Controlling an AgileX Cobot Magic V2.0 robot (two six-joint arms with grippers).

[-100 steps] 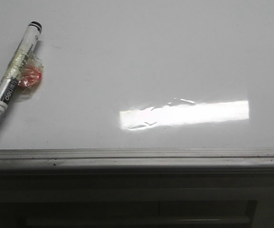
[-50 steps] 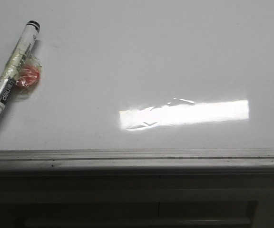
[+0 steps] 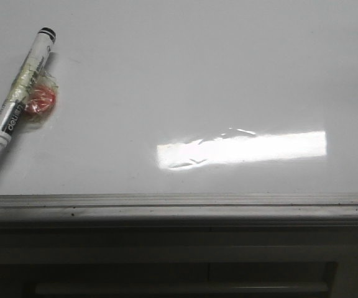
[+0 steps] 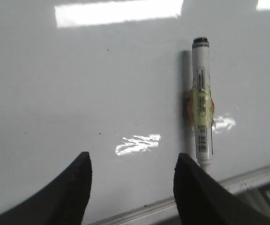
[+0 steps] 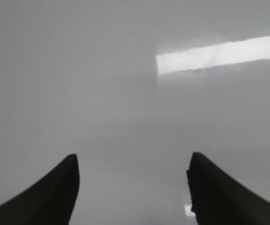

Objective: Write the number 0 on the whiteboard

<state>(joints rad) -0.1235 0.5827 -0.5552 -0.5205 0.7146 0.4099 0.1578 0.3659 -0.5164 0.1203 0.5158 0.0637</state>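
Note:
The whiteboard (image 3: 185,74) is glossy white with a grey metal edge strip along its near side and fills the front view. No number 0 shows on it. A white marker pen (image 3: 18,98) with a black end, a taped middle and a red lump beside it lies at the far left. In the left wrist view the pen (image 4: 201,101) lies just beyond the one finger of my open, empty left gripper (image 4: 132,161). My right gripper (image 5: 132,161) is open and empty over bare board. Neither gripper shows in the front view.
A bright rectangular glare patch (image 3: 241,148) lies on the board right of centre. Below the board's edge strip (image 3: 179,203) is a dark frame.
The pen shifted slightly to the left and back to the right in the front view. Nothing else has changed.

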